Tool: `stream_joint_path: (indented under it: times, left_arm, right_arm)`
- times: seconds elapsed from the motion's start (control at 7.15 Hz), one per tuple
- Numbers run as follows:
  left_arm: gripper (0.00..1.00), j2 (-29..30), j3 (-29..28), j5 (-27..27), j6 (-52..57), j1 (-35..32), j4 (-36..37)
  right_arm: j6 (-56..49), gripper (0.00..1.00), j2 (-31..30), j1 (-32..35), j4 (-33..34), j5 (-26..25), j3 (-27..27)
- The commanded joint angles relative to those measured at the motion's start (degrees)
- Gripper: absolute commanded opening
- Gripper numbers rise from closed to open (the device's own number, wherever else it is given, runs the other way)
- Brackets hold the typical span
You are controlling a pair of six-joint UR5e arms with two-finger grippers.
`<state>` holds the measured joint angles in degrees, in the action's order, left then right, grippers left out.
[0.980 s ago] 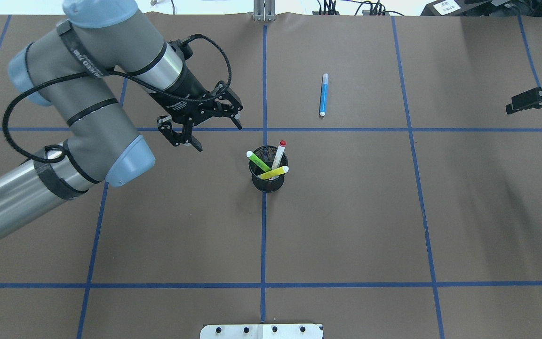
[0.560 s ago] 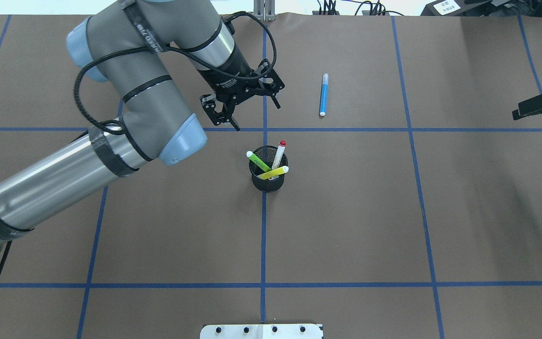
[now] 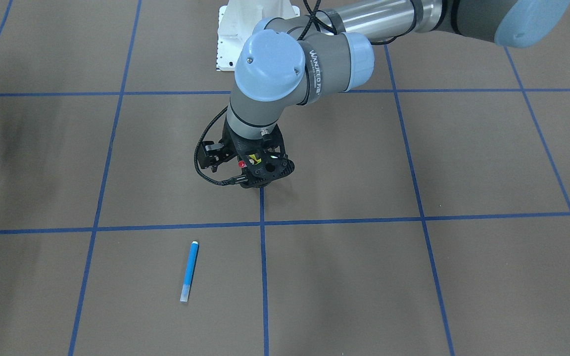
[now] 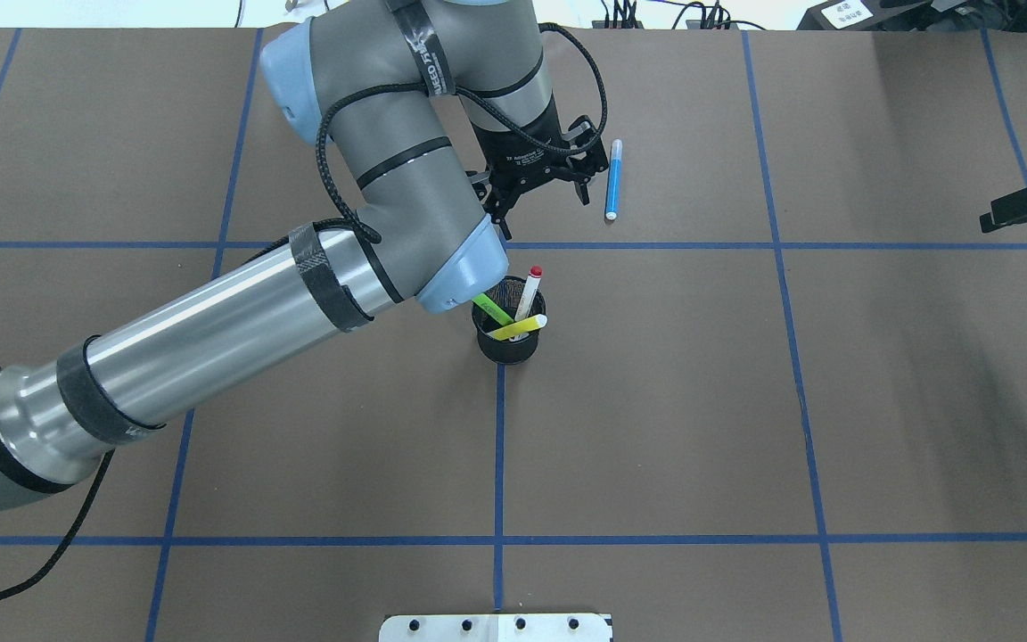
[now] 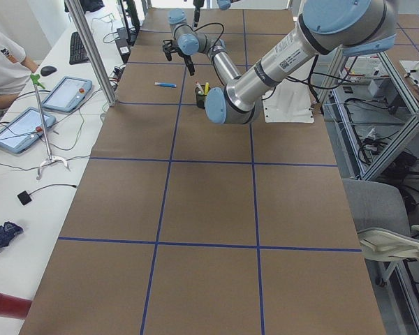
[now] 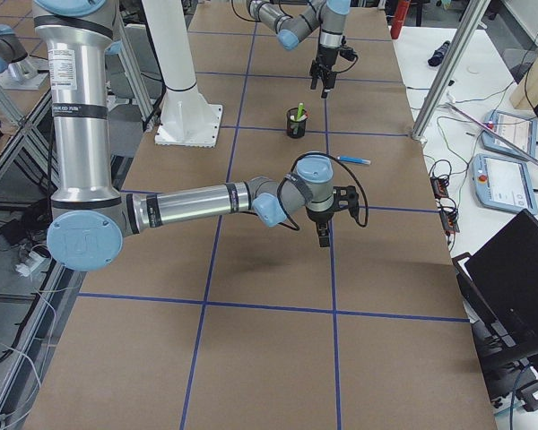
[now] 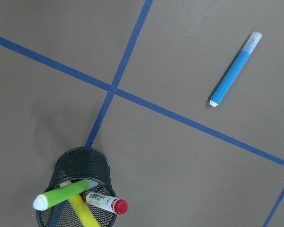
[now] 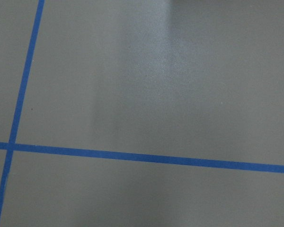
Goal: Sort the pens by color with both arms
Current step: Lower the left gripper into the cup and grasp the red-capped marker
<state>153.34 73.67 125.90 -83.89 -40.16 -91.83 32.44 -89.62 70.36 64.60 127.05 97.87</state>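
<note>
Blue pen (image 4: 612, 178) lies well below spread left jaws, untouched.

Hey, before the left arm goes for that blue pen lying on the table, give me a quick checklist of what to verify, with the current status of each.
1. Left tool open and empty: ok. Its fingers are spread with nothing between them.
2. Left tool centred over the blue pen: not ok. It hangs beside the pen, which sits off-centre in the left wrist view.
3. Blue pen free to grasp: ok. It lies flat and alone on the table.
4. Left arm clear of the mesh cup: cannot tell. Its elbow overlaps the cup's rim in the overhead view.
5. Right tool out of the way: ok. It is far off at the overhead view's right edge.
</note>
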Motion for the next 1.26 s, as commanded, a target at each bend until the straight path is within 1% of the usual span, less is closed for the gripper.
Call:
stream_joint_path:
  times: [0.0, 0.14, 0.28, 0.42, 0.56, 0.7, 0.84, 0.98, 1.12]
  left_arm:
    - [0.99, 1.17, 3.20, -11.65, 13.51, 4.09, 10.47]
    - [0.99, 1.00, 4.62, -16.08, 16.27, 5.77, 13.05]
    - [0.99, 0.91, 4.64, -17.87, 16.65, 6.40, 13.08]
    - [0.99, 1.25, 4.03, -20.67, 19.35, 7.88, 14.21]
    - [0.98, 2.21, 3.85, -20.96, 22.86, 8.07, 17.96]
    - [0.97, 2.92, 2.02, -20.88, 24.63, 8.25, 18.17]
    - [0.97, 6.58, -3.57, -20.35, 28.22, 8.25, 18.26]
    - [0.96, 9.49, -7.63, -18.43, 29.21, 8.25, 18.18]
    - [0.95, 9.43, -7.84, -16.33, 31.13, 8.25, 18.26]
  right_arm:
    - [-0.01, 0.99, -0.12, 0.04, -0.09, -0.23, 0.04]
    - [-0.01, 0.99, -0.12, 0.04, 0.00, -0.40, -0.05]
    - [-0.01, 0.99, -0.03, -0.05, 0.00, -0.40, -0.13]
    - [-0.09, 0.99, -0.03, -0.05, -0.09, -0.40, -0.57]
    - [-0.10, 0.99, 0.06, -0.05, -0.09, -0.40, -0.75]
    - [-0.10, 0.99, 0.06, -0.05, -0.09, -0.40, -0.75]
    - [-0.10, 0.99, 0.06, -0.05, -0.09, -0.40, -0.75]
    - [-0.01, 0.99, 0.06, -0.05, -0.09, -0.40, -0.75]
    - [-0.01, 0.99, 0.15, -0.14, -0.09, -0.40, -1.01]
